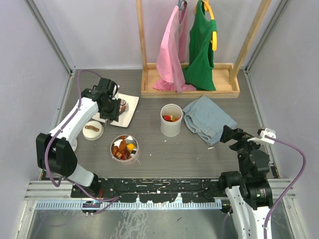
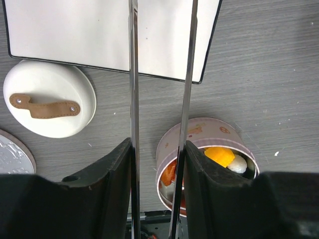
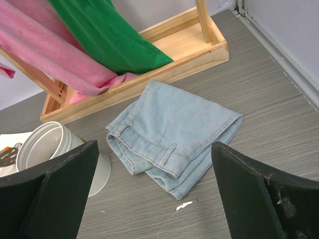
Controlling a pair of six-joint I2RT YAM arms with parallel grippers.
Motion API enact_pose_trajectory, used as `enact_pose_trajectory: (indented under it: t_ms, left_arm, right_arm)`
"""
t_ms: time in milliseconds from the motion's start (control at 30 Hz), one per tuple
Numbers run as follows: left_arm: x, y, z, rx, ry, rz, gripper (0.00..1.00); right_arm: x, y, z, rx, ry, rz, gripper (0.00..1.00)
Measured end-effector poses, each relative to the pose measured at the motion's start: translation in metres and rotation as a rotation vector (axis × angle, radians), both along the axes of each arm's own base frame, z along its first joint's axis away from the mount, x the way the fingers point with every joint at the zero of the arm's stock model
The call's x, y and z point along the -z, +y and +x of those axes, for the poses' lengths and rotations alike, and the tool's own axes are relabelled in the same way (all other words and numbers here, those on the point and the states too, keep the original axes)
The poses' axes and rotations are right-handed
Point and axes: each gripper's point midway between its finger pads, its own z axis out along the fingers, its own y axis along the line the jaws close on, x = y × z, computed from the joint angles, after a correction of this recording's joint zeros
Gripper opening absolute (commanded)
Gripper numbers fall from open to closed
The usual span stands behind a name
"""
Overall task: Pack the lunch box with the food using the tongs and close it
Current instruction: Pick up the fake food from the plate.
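Observation:
My left gripper hovers over the white plate at the back left, shut on the tongs. Its fingers press the two thin metal arms from outside, and the arms stay a little apart. The tong tips run out of the left wrist view over the plate. A dark food piece lies on the plate beside the gripper. The round pink lunch box holds orange, brown and white food. Its white lid with a brown strap lies beside it. My right gripper stands open with nothing in it.
A white cup with red and orange pieces stands mid-table. Folded jeans lie to its right, below my right gripper. A wooden rack with pink and green clothes fills the back. A silver disc edge shows near the lid.

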Motion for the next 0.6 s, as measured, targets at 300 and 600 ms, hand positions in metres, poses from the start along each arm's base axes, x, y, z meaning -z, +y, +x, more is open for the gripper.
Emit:
enact_pose_trajectory:
  t_ms: [300,600]
  left_arm:
    - [0.003,0.0,0.013,0.0,0.003,0.002,0.42]
    - [0.007,0.001,0.016,0.001,0.014,0.007,0.42]
  right_arm:
    - [0.0,0.0,0.0,0.0,0.001,0.0,1.0]
    - [0.001,0.0,0.0,0.0,0.002,0.0,1.0]
